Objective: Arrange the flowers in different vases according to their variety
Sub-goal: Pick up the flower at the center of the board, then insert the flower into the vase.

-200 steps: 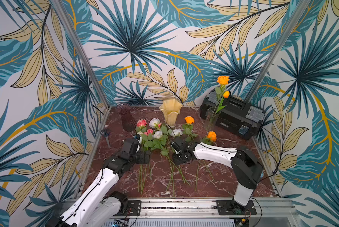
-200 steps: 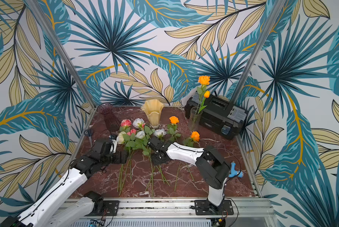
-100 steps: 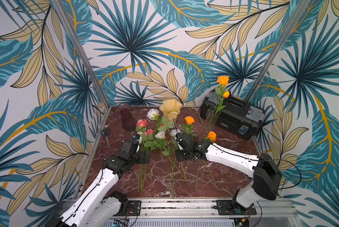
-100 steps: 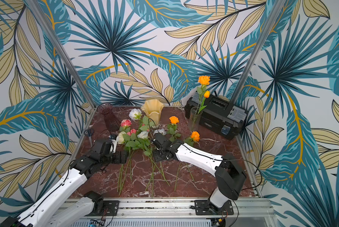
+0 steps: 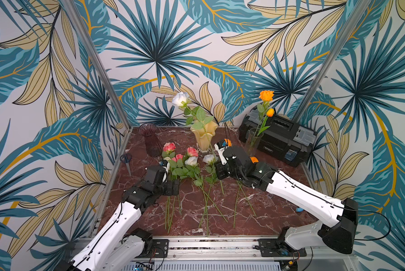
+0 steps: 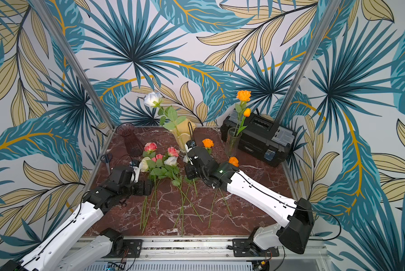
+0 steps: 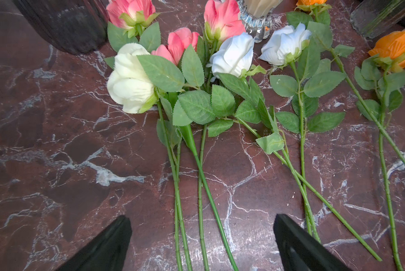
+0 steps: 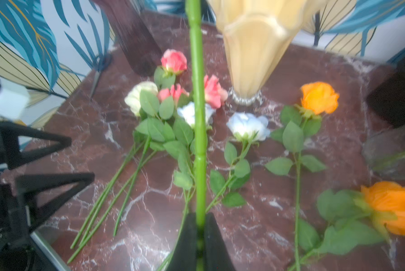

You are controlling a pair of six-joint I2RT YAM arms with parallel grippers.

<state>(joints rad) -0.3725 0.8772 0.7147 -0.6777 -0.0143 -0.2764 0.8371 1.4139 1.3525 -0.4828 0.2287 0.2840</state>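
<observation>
Pinching its stem, the right gripper (image 8: 200, 225) holds a white rose (image 5: 180, 99) nearly upright, presumably for lowering into the far cream-yellow vase (image 5: 200, 140). The left gripper (image 7: 201, 219) hovers wide open, empty.

on the dark red marble worktop (image 5: 274, 218) lie pink, white and orange flowers (image 5: 191, 161) and scissors (image 5: 126, 159). at the back stand a purple vase (image 5: 151, 139), a cream vase (image 5: 205, 138), a clear vase (image 5: 252, 142) and a black toolbox (image 5: 279, 138).
</observation>
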